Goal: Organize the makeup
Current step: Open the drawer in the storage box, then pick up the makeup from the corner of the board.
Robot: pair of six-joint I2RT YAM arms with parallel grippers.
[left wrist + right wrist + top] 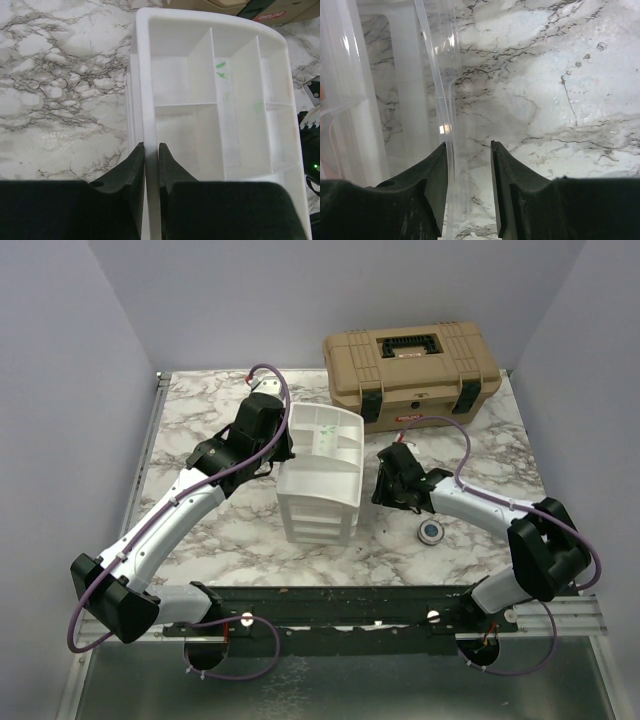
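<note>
Item: round blue-centred compact, flat on the marble tabletop, right of the white drawer unit, apart from it | my left claw: clamped on that unit's left rim | my right claw: jaws apart, a clear plastic edge against one finger | tan toolbox: at the rear.

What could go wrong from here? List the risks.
1. The left tool pinches only the drawer unit's thin rim; pulling may tip it.
2. The right tool straddles a clear wall, jaws apart; it may slip.
3. The right arm could knock the compact.
</note>
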